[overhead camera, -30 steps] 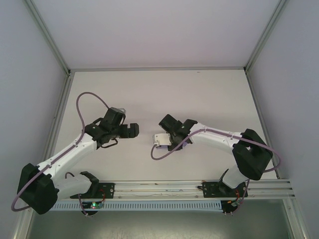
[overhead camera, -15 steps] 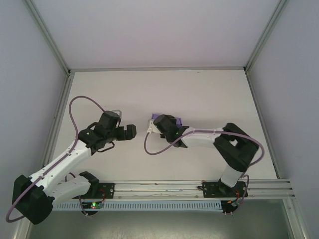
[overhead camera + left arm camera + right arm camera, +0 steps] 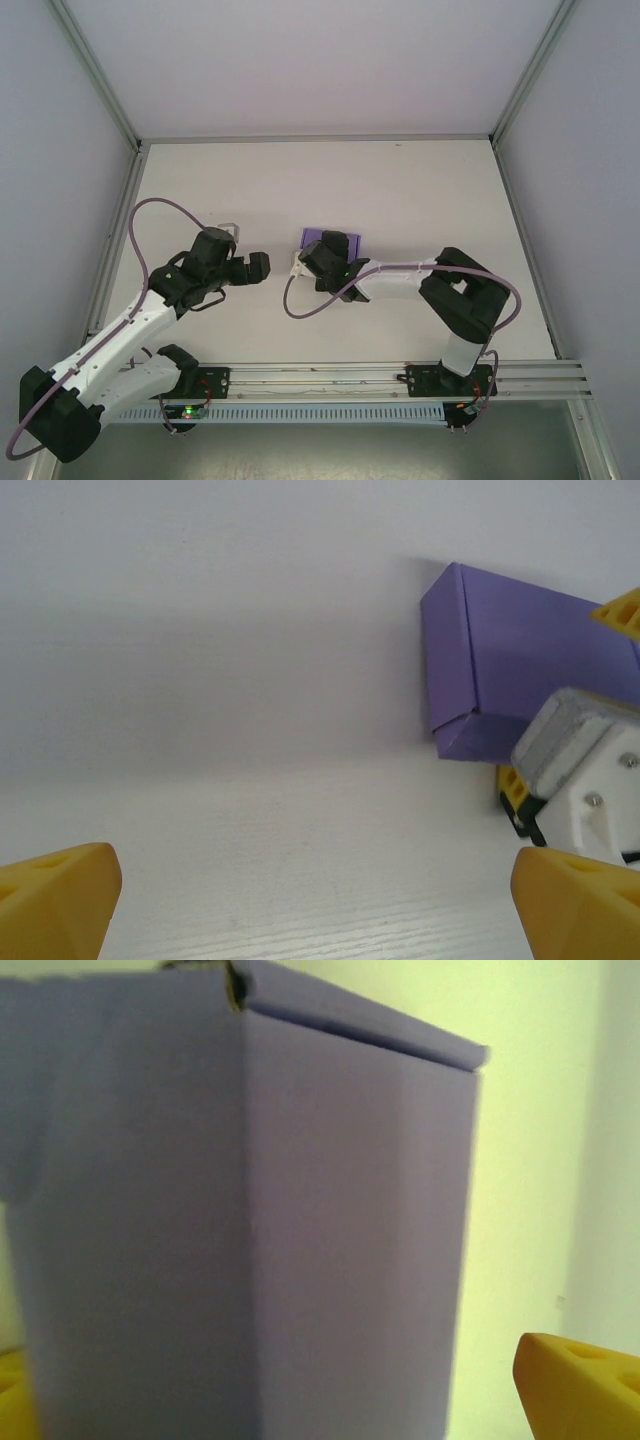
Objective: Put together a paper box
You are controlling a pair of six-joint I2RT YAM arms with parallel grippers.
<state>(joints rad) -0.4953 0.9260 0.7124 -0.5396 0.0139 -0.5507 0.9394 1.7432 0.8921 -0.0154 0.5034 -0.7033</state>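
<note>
Paper box [image 3: 312, 237] on white table [image 3: 420, 200]; pale walls [image 3: 300, 60], metal frame [image 3: 93, 70].

No readable text, label, brand, number or sign appears on anything here.

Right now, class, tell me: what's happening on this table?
Two robot arms are positioned around a paper box. The purple box, already folded up, sits on the table between the right gripper's open jaws, a gap showing on one side. The left gripper is off to its left, jaws wide open and empty, facing the box.
</note>
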